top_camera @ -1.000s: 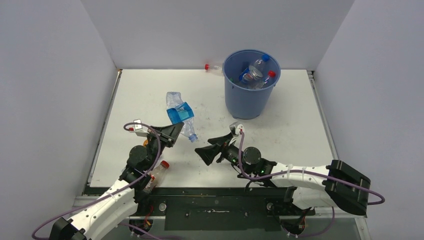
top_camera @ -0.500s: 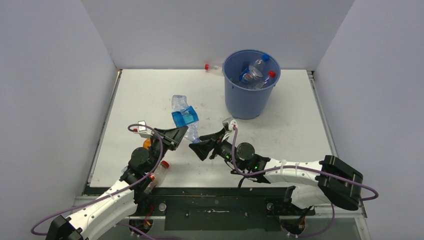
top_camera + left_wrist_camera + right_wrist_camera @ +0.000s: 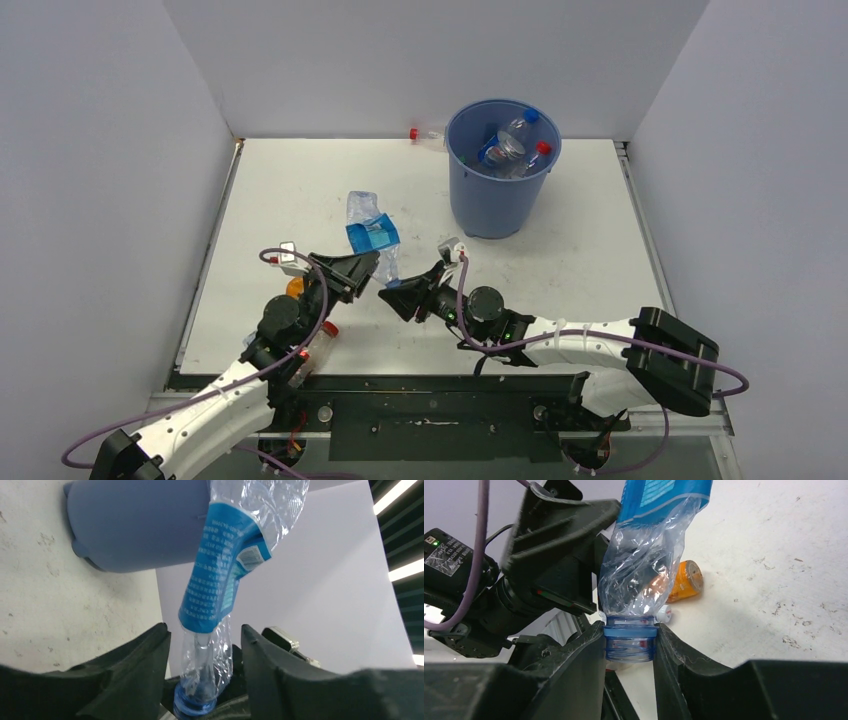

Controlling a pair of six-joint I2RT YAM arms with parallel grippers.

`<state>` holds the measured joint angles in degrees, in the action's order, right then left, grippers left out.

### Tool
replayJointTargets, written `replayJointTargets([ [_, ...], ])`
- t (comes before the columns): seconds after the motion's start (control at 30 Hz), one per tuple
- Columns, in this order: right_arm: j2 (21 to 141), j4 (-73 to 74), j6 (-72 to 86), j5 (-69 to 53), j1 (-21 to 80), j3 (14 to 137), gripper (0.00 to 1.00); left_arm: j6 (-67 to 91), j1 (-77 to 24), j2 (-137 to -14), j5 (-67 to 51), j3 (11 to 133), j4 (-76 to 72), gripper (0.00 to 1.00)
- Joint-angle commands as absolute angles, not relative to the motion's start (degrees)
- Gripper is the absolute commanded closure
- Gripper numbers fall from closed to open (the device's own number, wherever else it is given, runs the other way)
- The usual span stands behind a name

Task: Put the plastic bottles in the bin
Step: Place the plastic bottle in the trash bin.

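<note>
Crushed bottle [image 3: 371,234]: clear, blue-labelled, blue cap. It was found raised off the bench [image 3: 290,190], tilted, cap end lowest and toward the arms, body leaning up toward the bin [image 3: 497,190]. It was located near the bench middle, apart from the bin and in front of it to the left.

Right gripper [image 3: 629,641]: its fingers [image 3: 574,680] were seen clamped on the blue cap, one on each side, in contact. The crushed bottle was carried by this grip alone.

Left gripper [image 3: 204,630]: its fingers [image 3: 135,670] were noted narrowly parted, set either side of the bottle's neck, with a slim gap visible on each side. No contact with the bottle could be confirmed.

The two grippers were observed tip to tip, just beside each other.

Bin: upright at the far side of the bench, with several bottles [image 3: 512,143] lying inside, blue and red caps showing.

Far bottle [image 3: 424,135]: red cap, lying on the bench behind the bin, against the back wall.

Orange bottle [image 3: 683,581]: lying on the bench by the left arm.

Near bottle [image 3: 318,342]: clear, red cap, lying at the near edge, partly hidden under the left arm.
</note>
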<state>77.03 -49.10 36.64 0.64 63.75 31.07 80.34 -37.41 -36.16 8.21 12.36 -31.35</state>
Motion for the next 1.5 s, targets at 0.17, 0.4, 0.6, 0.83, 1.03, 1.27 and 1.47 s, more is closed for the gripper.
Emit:
replayJointTargets([
  [0.17, 63.9, -31.9, 33.7, 2.9, 63.5, 34.4, 0.95, 61.0, -38.0, -23.8, 15.1, 20.7, -14.4, 0.04],
  [0.4, 50.3, 11.0, 30.0, 3.7, 59.6, 46.9, 0.95, 17.2, -38.0, -23.4, 15.9, 34.9, -1.7, 0.04],
  [0.6, 52.9, 30.9, 28.7, -4.6, 54.0, 57.9, 0.95, -7.6, -44.3, -34.6, 19.1, 42.3, 7.0, 0.04],
  [0.83, 55.8, 32.9, 30.4, -15.4, 50.8, 61.8, 0.95, -41.6, -62.9, -31.4, 17.7, 35.9, -0.2, 0.04],
  [1.03, 57.8, 29.8, 35.0, -22.6, 49.0, 62.5, 0.95, -65.8, -77.1, -34.1, 26.6, 28.8, -9.0, 0.04],
  [1.27, 58.3, 23.4, 40.7, -28.1, 47.7, 60.0, 0.95, -70.9, -77.6, -39.6, 27.1, 27.3, -16.4, 0.06],
  [1.47, 59.5, 21.1, 42.6, -30.4, 47.7, 58.3, 0.95, -76.6, -77.6, -46.4, 30.7, 28.1, -23.5, 0.32],
])
